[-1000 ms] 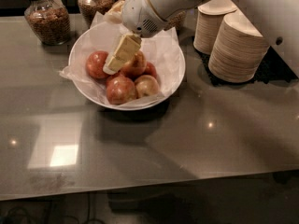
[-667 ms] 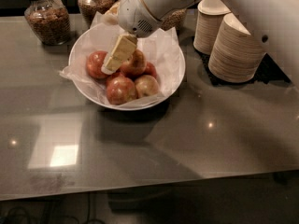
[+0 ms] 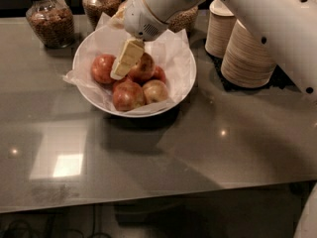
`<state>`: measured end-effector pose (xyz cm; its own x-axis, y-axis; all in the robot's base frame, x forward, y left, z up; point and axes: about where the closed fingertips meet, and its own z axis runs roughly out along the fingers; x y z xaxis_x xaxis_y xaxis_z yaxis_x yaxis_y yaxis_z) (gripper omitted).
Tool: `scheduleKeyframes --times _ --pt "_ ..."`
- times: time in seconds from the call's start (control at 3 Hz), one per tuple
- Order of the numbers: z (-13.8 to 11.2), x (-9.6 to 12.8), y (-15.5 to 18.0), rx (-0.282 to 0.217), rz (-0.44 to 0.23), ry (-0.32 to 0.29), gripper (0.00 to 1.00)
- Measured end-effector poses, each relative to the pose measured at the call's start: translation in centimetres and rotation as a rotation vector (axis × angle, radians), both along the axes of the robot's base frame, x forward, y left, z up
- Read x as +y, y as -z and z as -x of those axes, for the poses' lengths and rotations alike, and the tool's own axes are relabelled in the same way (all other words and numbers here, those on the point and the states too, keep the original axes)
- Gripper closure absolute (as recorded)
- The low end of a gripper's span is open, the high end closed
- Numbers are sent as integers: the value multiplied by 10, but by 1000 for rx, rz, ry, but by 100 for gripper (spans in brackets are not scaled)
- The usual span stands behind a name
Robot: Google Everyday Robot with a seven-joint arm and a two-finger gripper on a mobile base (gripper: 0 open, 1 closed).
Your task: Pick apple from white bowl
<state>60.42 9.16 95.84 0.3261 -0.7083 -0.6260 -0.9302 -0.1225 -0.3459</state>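
Observation:
The white bowl [image 3: 185,81], lined with crinkled white paper, stands on the grey table and holds several red-yellow apples. One apple [image 3: 102,67] lies at the left, two lie at the front [image 3: 128,95] [image 3: 155,90], and one [image 3: 145,66] sits on top in the middle. My gripper [image 3: 125,62] reaches down into the bowl from the upper right. Its cream tip hovers near the left side of the top apple. The white arm hides the bowl's back rim.
Two glass jars of brown contents [image 3: 49,19] [image 3: 101,4] stand behind the bowl at the back left. Tall stacks of tan disposable bowls [image 3: 247,56] stand to the right. The table's front edge [image 3: 148,200] runs below the bowl.
The arm's wrist has shifted slightly to the left above the bowl. The gripper's tip stays at the top apple, and the apples have hardly moved.

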Motion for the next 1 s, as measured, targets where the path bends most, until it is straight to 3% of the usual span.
scheduleKeyframes --times 1.0 --pt "-20 9 13 -10 45 -27 24"
